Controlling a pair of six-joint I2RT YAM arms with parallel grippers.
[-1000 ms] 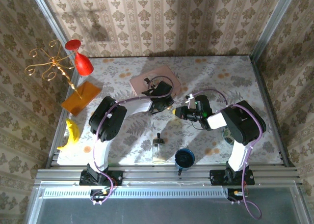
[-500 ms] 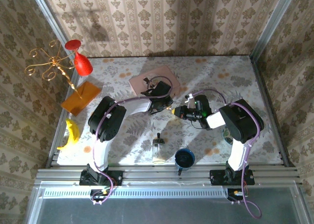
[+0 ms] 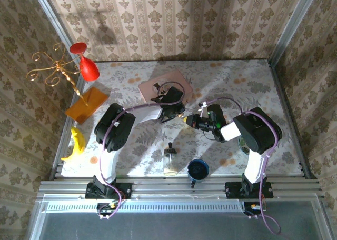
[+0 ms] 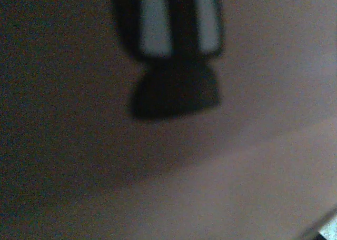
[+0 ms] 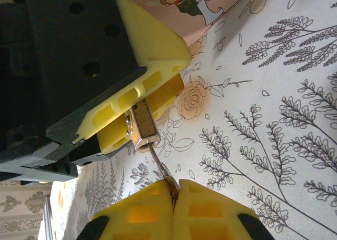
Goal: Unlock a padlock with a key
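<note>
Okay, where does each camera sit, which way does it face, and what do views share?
Top external: above and behind the bases, looking down on the table; left gripper and right gripper meet mid-table.
Left wrist: close against a blurred pinkish surface; a dark shape with pale stripes at top.
Right wrist: faces the left gripper holding the padlock; its yellow fingers pinch the key.
Shared: top and right wrist show the pink picture box.
</note>
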